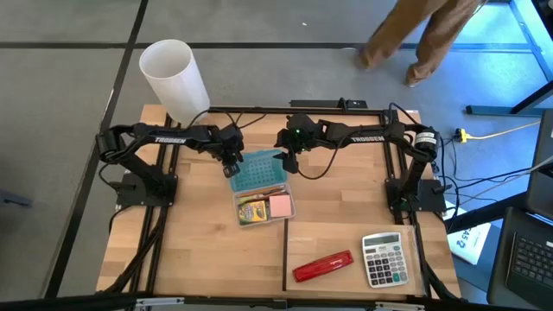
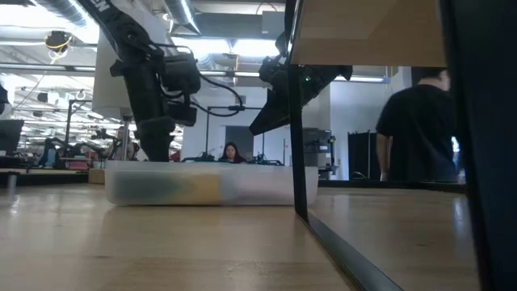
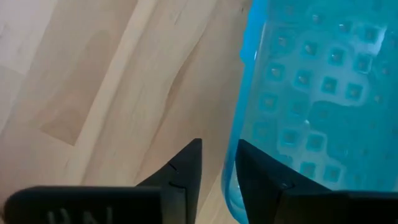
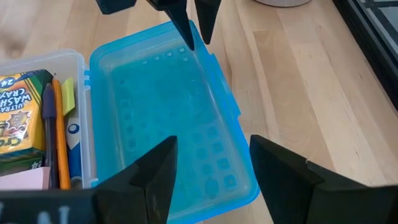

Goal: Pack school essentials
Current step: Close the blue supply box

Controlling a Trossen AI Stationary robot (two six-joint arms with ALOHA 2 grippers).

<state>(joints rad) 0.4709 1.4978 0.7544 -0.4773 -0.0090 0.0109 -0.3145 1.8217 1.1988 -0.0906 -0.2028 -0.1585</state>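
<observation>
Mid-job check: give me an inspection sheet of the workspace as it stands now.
Surface: wooden table, mostly bare.
Job's things: clear pencil box holds crayon box, pink sticky-note pad, orange pencil; blue lid hinged open.
Clutter: red stapler, grey calculator, white cylinder.
Grippers: left hand closing on lid's edge; right hand open above lid.
Cables: yellow cable off-table.
Surroundings: person standing beyond.

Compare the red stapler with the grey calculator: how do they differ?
The red stapler is long, narrow and lies at a slant; the grey calculator is broad, nearly square-set, with rows of buttons and a screen. The stapler lies nearer the table's middle, the calculator nearer the right edge. Both rest on the table outside the pencil box.
</observation>
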